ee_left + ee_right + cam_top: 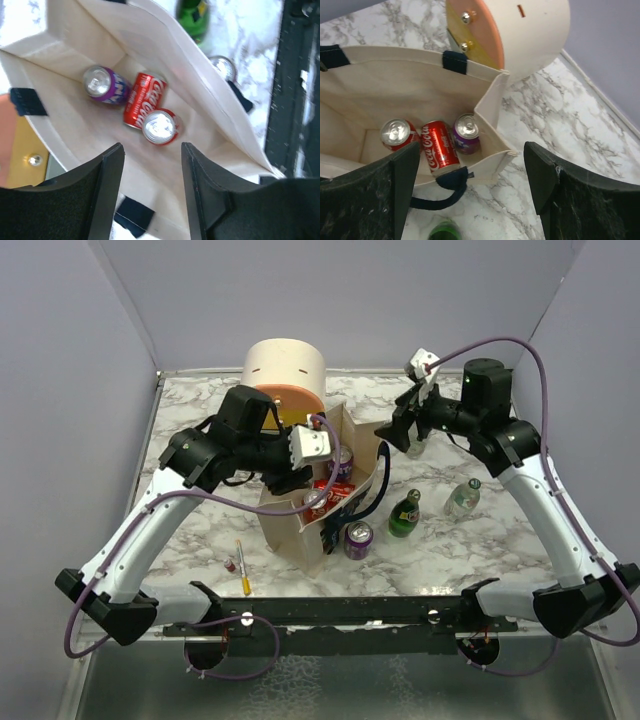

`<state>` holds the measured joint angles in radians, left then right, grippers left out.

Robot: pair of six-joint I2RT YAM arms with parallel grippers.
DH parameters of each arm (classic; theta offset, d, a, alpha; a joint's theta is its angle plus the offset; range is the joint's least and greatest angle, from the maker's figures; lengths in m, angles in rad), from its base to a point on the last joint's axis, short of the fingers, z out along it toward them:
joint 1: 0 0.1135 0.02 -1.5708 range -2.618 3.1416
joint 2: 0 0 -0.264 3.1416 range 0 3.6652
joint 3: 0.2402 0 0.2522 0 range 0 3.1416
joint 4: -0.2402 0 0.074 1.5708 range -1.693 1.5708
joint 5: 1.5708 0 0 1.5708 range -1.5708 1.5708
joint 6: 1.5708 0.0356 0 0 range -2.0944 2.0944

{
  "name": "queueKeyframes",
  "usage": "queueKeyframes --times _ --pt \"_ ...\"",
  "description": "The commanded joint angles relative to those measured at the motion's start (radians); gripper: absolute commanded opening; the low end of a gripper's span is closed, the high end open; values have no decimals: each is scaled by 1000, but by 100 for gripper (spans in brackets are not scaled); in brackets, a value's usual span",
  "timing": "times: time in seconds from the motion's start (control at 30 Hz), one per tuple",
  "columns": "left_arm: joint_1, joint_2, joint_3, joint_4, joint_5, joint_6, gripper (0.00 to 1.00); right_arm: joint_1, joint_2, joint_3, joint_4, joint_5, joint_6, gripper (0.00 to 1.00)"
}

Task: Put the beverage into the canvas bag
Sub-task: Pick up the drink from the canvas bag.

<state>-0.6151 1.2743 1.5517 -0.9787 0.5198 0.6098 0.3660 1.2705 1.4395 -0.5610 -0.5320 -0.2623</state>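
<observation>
Nearest the arm bases, one yellow pen (242, 567) and one small red item (231, 566) lie on the marble table (470, 550). Beyond them stand one loose purple can (358, 538), just beside the canvas bag (290, 528), one green bottle (404, 514) and two clear bottles (462, 498). The bag holds three drinks: one bagged purple can (102, 85), one upright red can (160, 126) and one lying Coca-Cola can (142, 97). The left gripper (151, 150) hangs over the bag's mouth, fingers spread, holding nothing. The right gripper (470, 150), farther back, gapes wide and empty. One drawer box (285, 370) sits farthest.
</observation>
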Motion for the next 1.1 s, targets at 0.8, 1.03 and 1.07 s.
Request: queueKeyframes --times 0.8,1.03,1.07 --pt "-64 -116 -355 -181 253 136 6 335 -46 -275 -226 -96 -305 26" --pt "-79 -120 -440 -91 213 145 0 337 -85 -355 -256 -46 -375 18" --pt "-80 -119 -452 -76 216 143 0 337 -88 -364 -263 -43 -386 17"
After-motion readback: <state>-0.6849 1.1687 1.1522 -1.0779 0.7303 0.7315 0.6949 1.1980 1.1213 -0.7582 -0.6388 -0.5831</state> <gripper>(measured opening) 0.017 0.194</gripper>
